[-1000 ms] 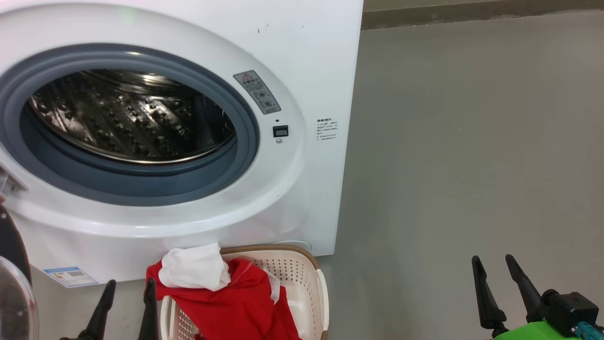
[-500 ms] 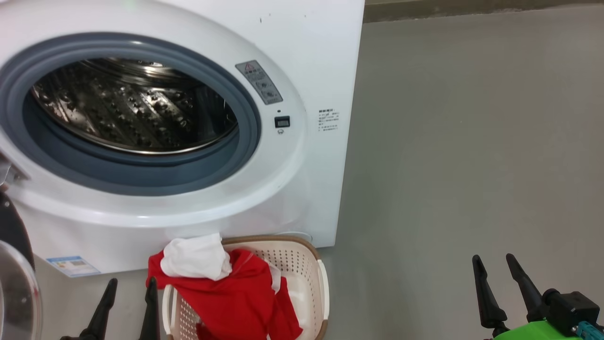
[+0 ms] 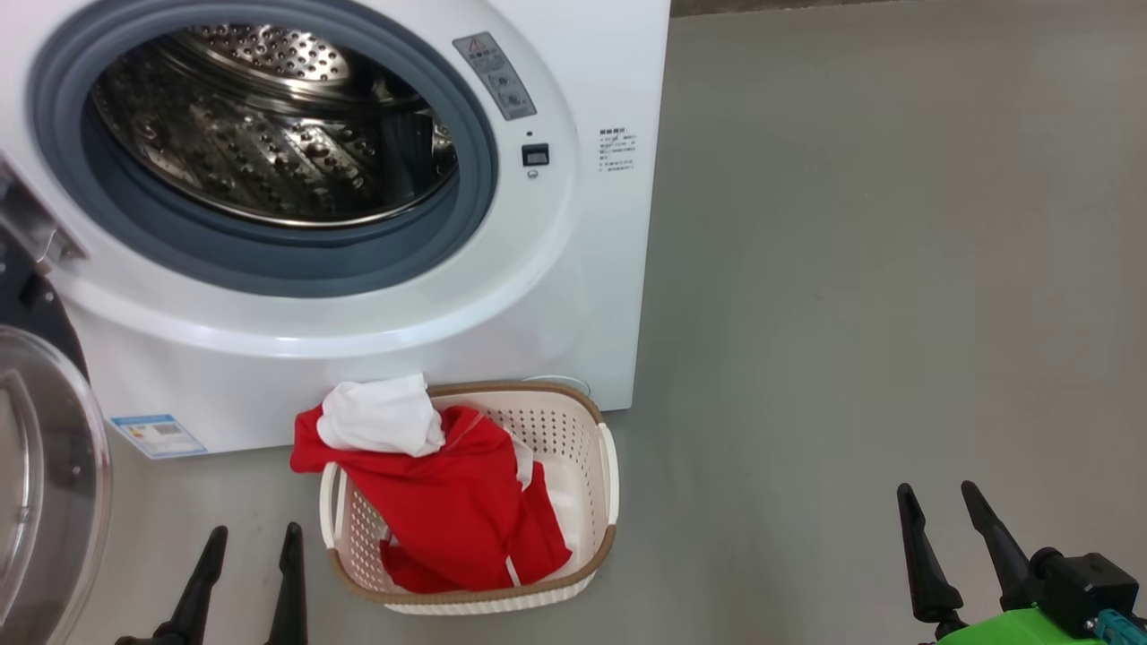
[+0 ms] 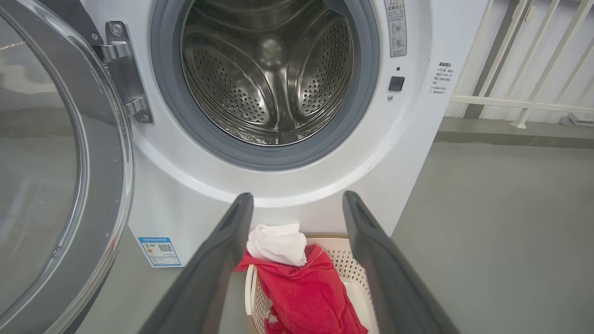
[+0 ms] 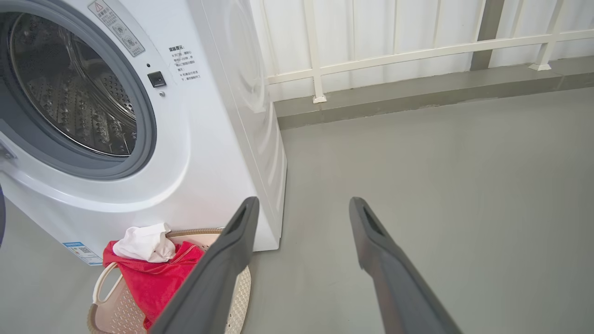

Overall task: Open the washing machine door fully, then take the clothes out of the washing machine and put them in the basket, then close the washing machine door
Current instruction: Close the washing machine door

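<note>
Furthest left, we see the washing machine door (image 3: 45,484) swung wide open. The frame edge cuts off its glass bowl and dark rim in the head view. The left wrist view shows more of it, hanging from a metal hinge (image 4: 123,69). Our left gripper (image 3: 254,530) hovers low beside the door, jaws spread apart and holding nothing.

Next comes the washing machine (image 3: 582,296), its top cropped away, with a blue sticker (image 3: 157,434) too small to read. Its steel drum (image 3: 269,152) shows perforated metal where we can see in, but the near lower wall hides behind the grey rubber ring.

Just in front stands the basket (image 3: 602,466). We cannot tell whether it touches the machine. The clothes (image 3: 457,511) lie in it, red fabric draped over its left rim with a white cloth (image 3: 381,417) on top, hiding most of the basket's bottom.

Well apart to the right, over the grey floor (image 3: 896,269), our right gripper (image 3: 935,489) has its jaws parted and empty, and the frame crops its green body.
</note>
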Robot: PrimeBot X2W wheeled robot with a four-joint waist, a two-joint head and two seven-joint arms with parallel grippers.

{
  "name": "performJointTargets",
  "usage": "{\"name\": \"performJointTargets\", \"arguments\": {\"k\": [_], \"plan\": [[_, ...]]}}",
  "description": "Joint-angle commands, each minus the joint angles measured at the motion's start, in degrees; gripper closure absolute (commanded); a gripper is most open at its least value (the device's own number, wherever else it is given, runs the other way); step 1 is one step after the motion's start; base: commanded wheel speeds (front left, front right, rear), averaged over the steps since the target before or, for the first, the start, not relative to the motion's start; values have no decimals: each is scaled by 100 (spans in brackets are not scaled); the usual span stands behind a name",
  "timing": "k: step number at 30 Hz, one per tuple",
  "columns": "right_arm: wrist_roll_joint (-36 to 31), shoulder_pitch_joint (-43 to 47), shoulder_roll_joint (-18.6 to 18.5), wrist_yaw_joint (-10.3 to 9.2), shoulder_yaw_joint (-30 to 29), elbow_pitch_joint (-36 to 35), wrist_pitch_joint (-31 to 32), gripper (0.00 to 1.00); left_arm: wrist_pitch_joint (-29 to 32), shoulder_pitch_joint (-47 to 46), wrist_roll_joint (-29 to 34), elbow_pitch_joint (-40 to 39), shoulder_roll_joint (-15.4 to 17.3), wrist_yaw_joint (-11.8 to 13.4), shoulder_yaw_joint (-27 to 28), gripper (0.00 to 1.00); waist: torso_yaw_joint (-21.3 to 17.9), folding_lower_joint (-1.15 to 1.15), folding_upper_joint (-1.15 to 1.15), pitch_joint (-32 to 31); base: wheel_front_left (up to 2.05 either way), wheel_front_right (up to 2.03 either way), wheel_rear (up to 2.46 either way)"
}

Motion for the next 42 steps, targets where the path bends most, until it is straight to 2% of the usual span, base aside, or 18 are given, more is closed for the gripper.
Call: {"name": "performJointTargets", "arguments": {"k": [1,17,22,30,42], "plan": [[-40,-136,-77,28,144,-144,-37,0,-36,-163,-50,-175,60,-32,164,0,5,0,0,-5,-83,83,0],[-46,-115,-77,28,176,-130,-37,0,-36,-131,-88,-140,60,-32,145,0,23,0,0,-56,-13,13,0],[-52,-105,-77,28,179,-132,-37,0,-36,-193,-186,-24,60,10,160,0,193,0,0,-47,0,0,0],[-84,-90,-103,28,262,-65,-37,0,-36,-153,-412,89,60,213,72,0,833,0,0,-115,0,0,0],[-55,-91,-225,28,407,32,-37,0,-36,83,-763,72,60,592,-268,0,2110,0,0,-232,0,0,0]]}}
